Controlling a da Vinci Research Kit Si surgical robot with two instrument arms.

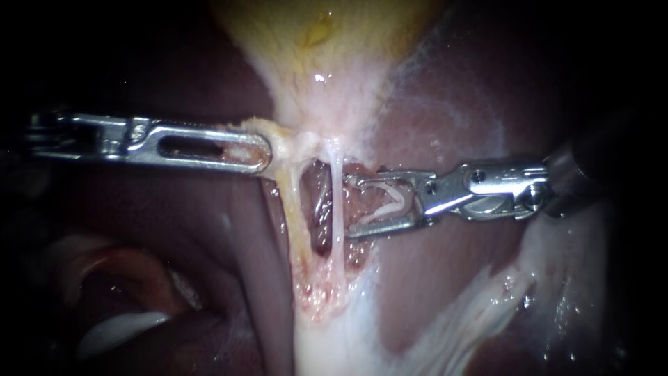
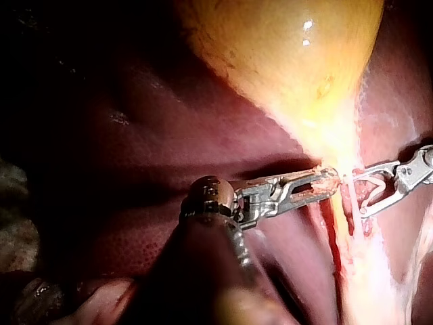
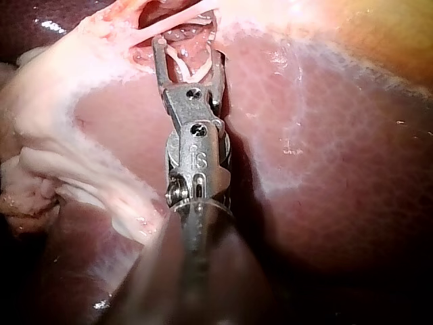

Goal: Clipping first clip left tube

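Left tube hangs taut under the left instrument, whose pincer clamps the neck of the gallbladder. The right instrument, its pincer spread around a clip, should straddle only that tube before squeezing.

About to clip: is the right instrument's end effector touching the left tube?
Apart. Endoscope view: the right instrument ends short of the left tube; the right tube lies between them.

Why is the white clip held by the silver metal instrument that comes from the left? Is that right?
No. The endoscope view shows the white clip held by the silver metal instrument from the right. The left instrument grips pale tissue under the yellow gallbladder instead.
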